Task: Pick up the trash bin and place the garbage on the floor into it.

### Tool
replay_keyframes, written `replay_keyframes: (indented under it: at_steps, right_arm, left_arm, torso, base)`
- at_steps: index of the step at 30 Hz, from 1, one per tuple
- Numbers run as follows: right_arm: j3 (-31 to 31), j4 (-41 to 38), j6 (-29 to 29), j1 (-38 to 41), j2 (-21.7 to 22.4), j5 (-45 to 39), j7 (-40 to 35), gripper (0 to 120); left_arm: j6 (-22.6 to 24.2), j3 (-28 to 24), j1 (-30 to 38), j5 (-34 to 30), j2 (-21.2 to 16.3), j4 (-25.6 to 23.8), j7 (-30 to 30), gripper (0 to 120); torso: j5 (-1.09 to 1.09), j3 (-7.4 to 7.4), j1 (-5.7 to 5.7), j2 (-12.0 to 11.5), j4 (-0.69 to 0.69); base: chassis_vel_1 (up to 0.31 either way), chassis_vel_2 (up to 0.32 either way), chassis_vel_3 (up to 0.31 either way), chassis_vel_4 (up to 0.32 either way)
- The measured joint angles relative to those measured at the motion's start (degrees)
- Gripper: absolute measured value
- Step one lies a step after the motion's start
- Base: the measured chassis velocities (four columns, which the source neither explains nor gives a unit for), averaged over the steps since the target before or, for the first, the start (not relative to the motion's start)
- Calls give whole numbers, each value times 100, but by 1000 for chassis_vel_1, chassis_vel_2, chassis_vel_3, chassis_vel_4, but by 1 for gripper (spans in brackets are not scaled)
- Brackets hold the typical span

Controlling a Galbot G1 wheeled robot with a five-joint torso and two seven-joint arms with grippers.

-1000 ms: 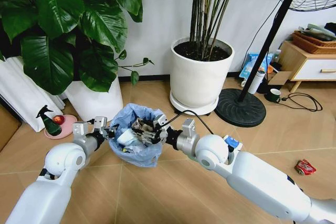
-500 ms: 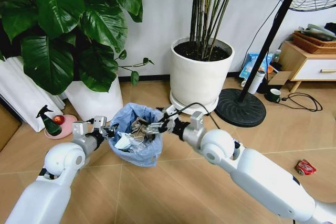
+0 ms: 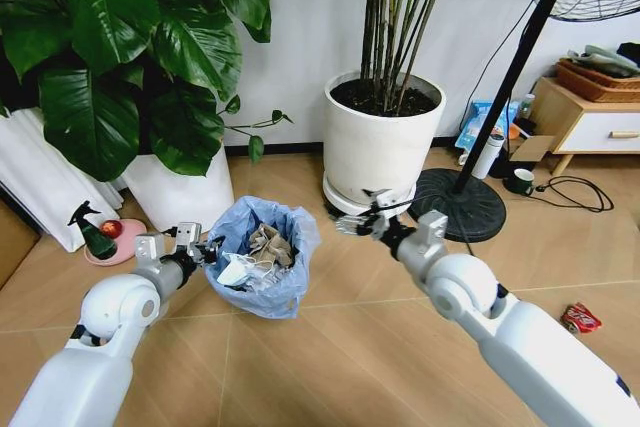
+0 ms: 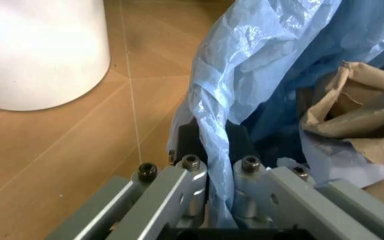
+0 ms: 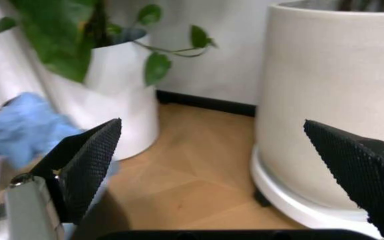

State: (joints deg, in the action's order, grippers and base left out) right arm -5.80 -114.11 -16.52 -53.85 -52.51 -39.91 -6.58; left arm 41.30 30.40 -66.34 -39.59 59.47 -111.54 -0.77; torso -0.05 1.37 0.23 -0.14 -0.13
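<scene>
Left gripper (image 3: 207,250): lower left of centre in the head view, at the near-left rim of the trash bin (image 3: 262,265). In the left wrist view its fingers (image 4: 193,172) are clamped narrow on the bin rim, with the light-blue liner pinched between them.
Right gripper (image 3: 362,223): centre of the head view, to the right of the bin and apart from it, in front of the large white plant pot (image 3: 383,143). In the right wrist view its two black textured pads (image 5: 88,162) stand wide apart with nothing between them.
Trash bin: centre left of the head view, held at its rim by the left gripper; whether its base touches the floor (image 3: 350,347) cannot be told. Liner wrinkled and folded over the rim.
Bin contents: crumpled brown paper (image 3: 268,243) and white paper wads (image 3: 235,271), visible at the open top.
Garbage on the floor: one red can (image 3: 580,318), lower right of the head view, well apart from the bin.
Floor: tan herringbone planks with pale seams.
Surroundings: green spray bottle (image 3: 95,232) at far left, on a pink dish; fan stand base (image 3: 458,205) right of the large pot.
</scene>
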Motion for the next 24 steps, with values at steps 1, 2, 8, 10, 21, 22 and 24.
replay_keyframes:
  at_steps: [1, 2, 8, 10, 21, 22, 24]
  right_arm:
    - [-89, -1, 0, -58, -18, 29, -45, 100]
    - [-211, 0, 0, -151, -38, 71, -103, 100]
    - [-741, 245, 74, -523, -43, 266, -115, 100]
    - [-993, 476, 164, -651, -49, 374, -55, 100]
    - [-1707, 1977, 365, -899, -376, 378, -31, 100]
    - [-1756, 2172, 403, -914, -419, 392, -22, 100]
    - [-1786, 2302, 427, -923, -450, 404, -5, 100]
  left_arm:
    - [0, 9, -16, 1, 2, -19, -4, 0]
    - [0, 15, -30, 1, 3, -35, -8, 0]
    - [0, 16, -44, 1, -5, -57, -12, 0]
    - [0, 13, -45, -2, -20, -65, -10, 0]
    - [0, 2, -60, -20, -49, -85, -8, 0]
    - [0, 2, -62, -20, -51, -88, -9, 0]
    - [0, 2, -64, -21, -52, -89, -9, 0]
  torso:
    - [-1, 0, 0, 0, 1]
    - [0, 0, 0, 0, 3]
    - [0, 1, 0, 0, 0]
    - [0, 0, 0, 0, 0]
    - [0, 1, 0, 0, 0]
    - [1, 1, 0, 0, 0]
    - [0, 1, 0, 0, 0]
  base:
    - [0, 0, 0, 0]
    - [0, 0, 0, 0]
    - [0, 0, 0, 0]
    - [0, 0, 0, 0]
    - [0, 0, 0, 0]
    - [0, 0, 0, 0]
    - [0, 0, 0, 0]
